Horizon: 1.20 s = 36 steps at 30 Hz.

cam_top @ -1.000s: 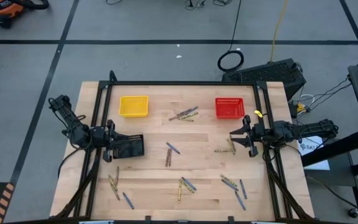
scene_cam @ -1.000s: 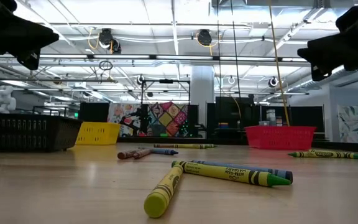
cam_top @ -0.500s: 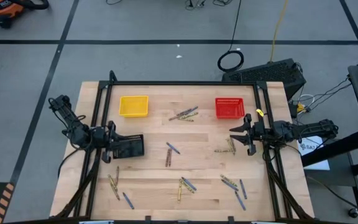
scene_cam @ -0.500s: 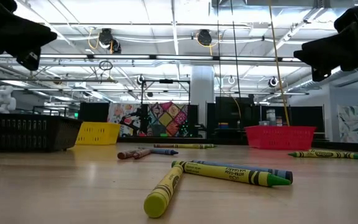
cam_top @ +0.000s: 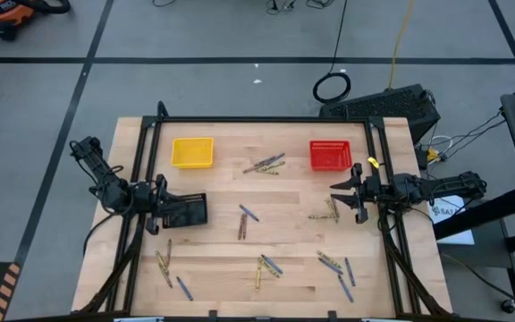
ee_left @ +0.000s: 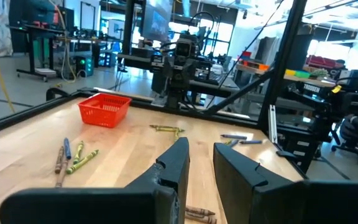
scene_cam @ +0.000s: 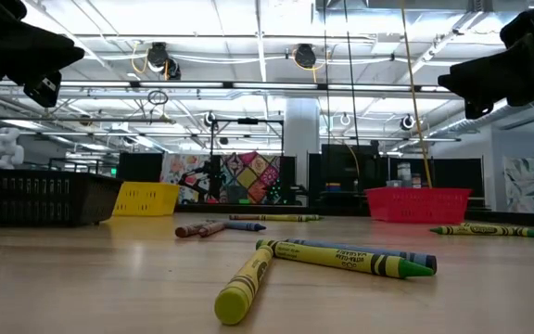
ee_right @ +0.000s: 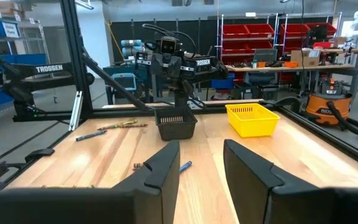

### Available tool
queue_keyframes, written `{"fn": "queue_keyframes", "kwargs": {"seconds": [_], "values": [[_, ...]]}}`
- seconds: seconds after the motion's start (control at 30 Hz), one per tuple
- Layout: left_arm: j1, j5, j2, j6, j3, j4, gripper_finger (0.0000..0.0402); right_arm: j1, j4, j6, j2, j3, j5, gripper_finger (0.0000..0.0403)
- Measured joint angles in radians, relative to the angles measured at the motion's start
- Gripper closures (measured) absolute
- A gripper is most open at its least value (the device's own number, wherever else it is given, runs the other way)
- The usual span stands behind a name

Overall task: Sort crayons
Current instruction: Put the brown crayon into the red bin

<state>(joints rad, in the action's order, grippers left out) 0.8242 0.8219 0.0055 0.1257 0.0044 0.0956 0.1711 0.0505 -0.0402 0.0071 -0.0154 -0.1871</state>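
Note:
Crayons lie loose on the wooden table (cam_top: pixel 213 246) in small groups: near the far middle (cam_top: pixel 265 165), at the centre (cam_top: pixel 244 219), by the right gripper (cam_top: pixel 329 211), and along the near side (cam_top: pixel 164 266) (cam_top: pixel 265 266) (cam_top: pixel 333 264). In the low view, a yellow crayon (scene_cam: pixel 245 283) and a yellow-green one (scene_cam: pixel 350 260) lie closest. My left gripper (ee_left: pixel 201 163) hangs level above the table's left side, open and holding nothing. My right gripper (ee_right: pixel 201 155) hangs level above the right side (cam_top: pixel 340 193), also open and holding nothing.
A yellow basket (cam_top: pixel 192 152) stands far left and a red basket (cam_top: pixel 330 155) far right. A black basket (cam_top: pixel 184 211) sits on the table just in front of the left gripper. A black frame (cam_top: pixel 257 119) borders the table. Bare wood lies between the crayon groups.

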Motion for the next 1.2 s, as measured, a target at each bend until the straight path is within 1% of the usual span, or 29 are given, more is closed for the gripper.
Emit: {"fn": "queue_keyframes", "kwargs": {"seconds": [0.2,0.43,0.5,0.63,0.7,0.8,0.97,1.07,1.2], "values": [[0.0,0.002,0.0,-0.029,0.0,0.027,0.0322,0.0,0.007,0.0,0.0,0.0,0.002,0.0291],[0.0,0.007,0.0,-0.028,0.0,0.046,0.0322,0.0,0.078,0.0,0.0,0.0,0.0,0.0291],[0.0,0.056,0.0,-0.028,0.0,0.045,0.0322,0.0,0.095,-0.002,0.0,0.0,-0.007,0.0291],[0.0,0.191,0.0,-0.027,0.001,0.047,0.0322,0.0,0.148,-0.046,0.0,0.0,-0.104,0.0291],[0.0,0.203,0.001,-0.027,0.006,0.045,0.0322,0.0,0.176,-0.052,0.0,-0.009,-0.133,0.0291],[0.0,0.204,0.001,-0.028,0.038,0.046,0.0322,0.0,0.165,-0.052,0.012,-0.041,-0.132,0.0291],[0.0,0.204,0.001,-0.028,0.094,-0.021,0.0322,0.0,0.165,-0.036,0.092,-0.134,-0.169,0.0291],[0.0,0.204,0.002,-0.015,0.133,-0.094,0.0322,0.0,0.14,-0.025,0.18,-0.176,-0.181,0.0291],[0.0,0.204,0.003,0.052,0.191,-0.201,0.0322,-0.001,0.119,-0.022,0.309,-0.255,-0.186,0.0291]]}}
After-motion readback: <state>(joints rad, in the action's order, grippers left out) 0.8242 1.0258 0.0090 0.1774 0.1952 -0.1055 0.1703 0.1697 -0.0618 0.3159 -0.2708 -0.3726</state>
